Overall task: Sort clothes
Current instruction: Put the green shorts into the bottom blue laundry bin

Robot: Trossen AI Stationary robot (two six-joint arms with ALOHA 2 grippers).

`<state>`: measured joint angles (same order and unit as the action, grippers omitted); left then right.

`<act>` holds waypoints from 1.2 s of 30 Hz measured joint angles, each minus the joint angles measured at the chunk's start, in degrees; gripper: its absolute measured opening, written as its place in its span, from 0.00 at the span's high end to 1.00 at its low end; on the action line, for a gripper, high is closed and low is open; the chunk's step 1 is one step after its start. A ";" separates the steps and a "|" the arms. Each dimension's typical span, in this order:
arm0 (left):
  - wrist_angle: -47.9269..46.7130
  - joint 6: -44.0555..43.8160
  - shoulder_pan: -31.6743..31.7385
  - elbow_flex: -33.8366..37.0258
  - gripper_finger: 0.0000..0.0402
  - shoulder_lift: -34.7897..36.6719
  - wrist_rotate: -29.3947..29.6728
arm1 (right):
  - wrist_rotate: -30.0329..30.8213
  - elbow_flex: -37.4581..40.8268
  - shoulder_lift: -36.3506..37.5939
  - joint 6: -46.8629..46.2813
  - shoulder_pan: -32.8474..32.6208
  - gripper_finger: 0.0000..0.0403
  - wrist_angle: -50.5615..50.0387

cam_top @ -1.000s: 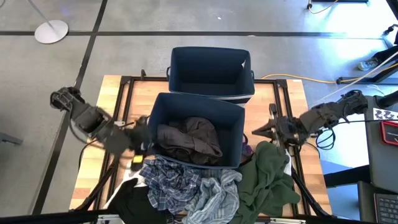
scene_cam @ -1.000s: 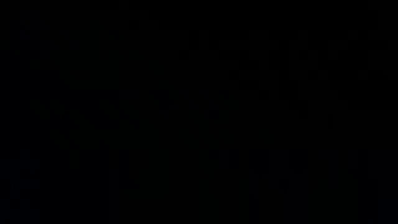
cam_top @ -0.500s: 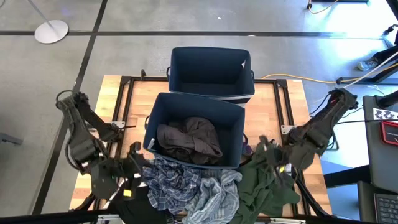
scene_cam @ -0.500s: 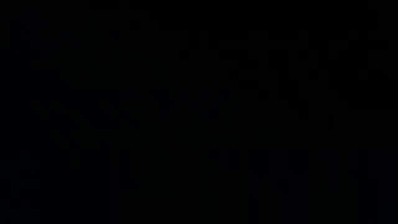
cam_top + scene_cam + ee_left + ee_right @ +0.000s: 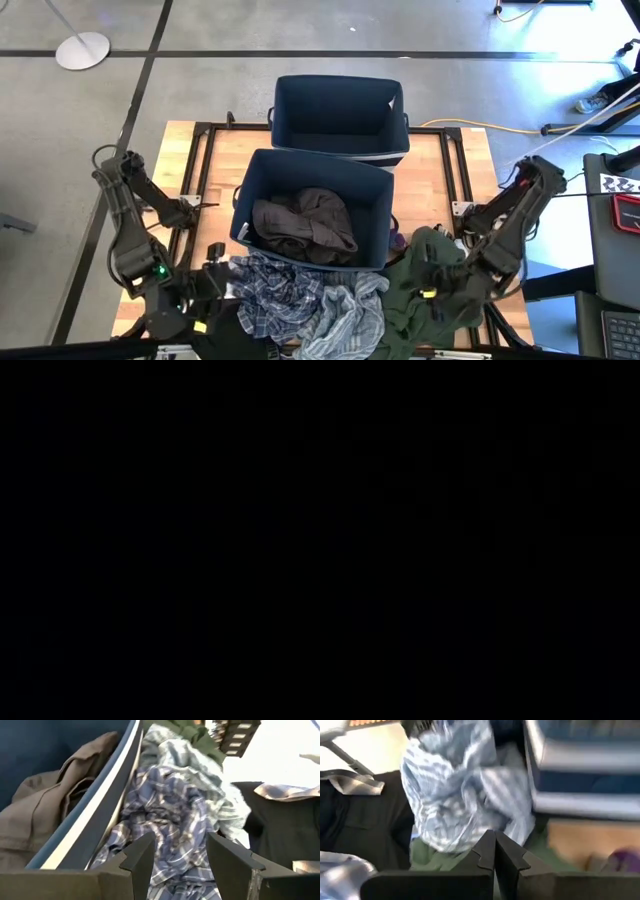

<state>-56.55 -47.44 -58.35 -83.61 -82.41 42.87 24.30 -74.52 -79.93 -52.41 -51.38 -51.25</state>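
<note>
Left gripper (image 5: 176, 851): open beside the near bin (image 5: 378, 205), facing the plaid shirt (image 5: 170, 805).
Right gripper (image 5: 494, 851): closed, empty, over the green garment (image 5: 425, 285).
Risk: the plaid shirt likely drags the tangled striped shirt (image 5: 355, 315) along.

The worktop (image 5: 455, 165) is pale wood with a visible grain, crossed by a matt black metal frame (image 5: 205, 150). Both bins (image 5: 340, 95) are navy woven fabric, matt, with stiff flat walls. The clothes are soft, creased cloth: a plaid shirt (image 5: 170, 815) of thin woven cotton, a striped one (image 5: 455, 790), an olive garment (image 5: 425, 290) and a brown-grey one (image 5: 45, 815) of heavier matt weave. The left gripper (image 5: 177, 857) looks like dull dark plastic.
</note>
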 joint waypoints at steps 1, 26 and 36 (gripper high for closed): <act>0.24 0.43 -0.34 0.00 0.58 0.00 0.12 | -0.54 0.00 -0.95 -2.22 -0.30 0.98 -0.49; 0.09 0.46 -6.94 0.00 0.58 0.04 -1.73 | -15.57 0.04 -7.96 -28.86 5.03 0.56 -10.38; -0.09 -0.16 -7.82 0.00 0.58 0.04 -1.79 | -20.99 0.04 -9.99 -38.53 4.86 0.26 -9.82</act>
<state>-56.64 -47.59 -66.17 -83.61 -82.37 41.08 3.32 -74.48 -89.92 -90.93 -46.52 -61.07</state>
